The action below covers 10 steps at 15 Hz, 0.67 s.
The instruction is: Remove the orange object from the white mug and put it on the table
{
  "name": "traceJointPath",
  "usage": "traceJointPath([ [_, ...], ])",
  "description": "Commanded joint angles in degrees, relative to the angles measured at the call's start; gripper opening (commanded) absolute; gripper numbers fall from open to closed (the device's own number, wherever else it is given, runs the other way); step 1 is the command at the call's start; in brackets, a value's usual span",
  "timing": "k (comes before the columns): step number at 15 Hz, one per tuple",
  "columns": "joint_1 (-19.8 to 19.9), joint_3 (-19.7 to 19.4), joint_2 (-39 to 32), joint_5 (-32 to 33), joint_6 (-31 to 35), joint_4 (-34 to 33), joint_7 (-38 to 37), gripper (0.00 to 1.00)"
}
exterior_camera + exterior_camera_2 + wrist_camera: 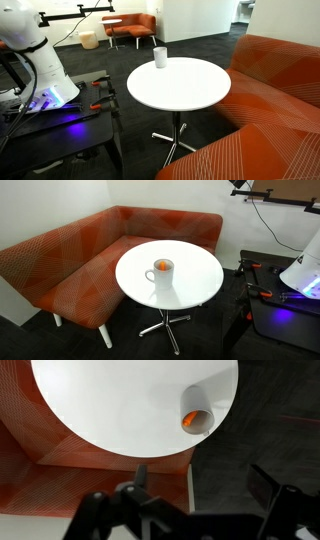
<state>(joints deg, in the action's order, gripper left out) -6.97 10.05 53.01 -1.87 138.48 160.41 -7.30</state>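
Observation:
The white mug (160, 57) stands near the far rim of the round white table (185, 95); it also shows in an exterior view (162, 273) and in the wrist view (196, 412). The orange object (190, 421) lies inside the mug, seen as an orange glow at its mouth, and it shows faintly at the mug's top (163, 265). My gripper (205, 485) is high above the floor beside the table, far from the mug. Its dark fingers are spread apart and empty.
An orange corner sofa (70, 255) wraps around the table and also shows in an exterior view (275, 90). A dark bench (55, 125) carries the robot base (35, 60). An orange armchair (130, 28) stands at the back. Dark carpet surrounds the pedestal (168, 320).

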Motion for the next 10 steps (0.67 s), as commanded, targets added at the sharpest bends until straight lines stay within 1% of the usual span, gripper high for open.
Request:
traceJointPath([
  [1, 2.14, 4.82, -4.31, -0.13, 5.88, -0.61, -7.49, 1.0],
  [3, 4.41, 7.57, -6.08, 0.62, 9.03, -1.18, -12.07, 1.0],
  [4, 6.23, 9.06, -7.03, 1.14, 11.1, -1.46, -14.58, 1.0],
  [6, 10.79, 12.32, -8.99, 2.44, 14.66, -2.34, -19.95, 1.0],
  [10, 20.37, 19.25, -12.91, 4.74, 18.93, -4.43, -28.81, 1.0],
])
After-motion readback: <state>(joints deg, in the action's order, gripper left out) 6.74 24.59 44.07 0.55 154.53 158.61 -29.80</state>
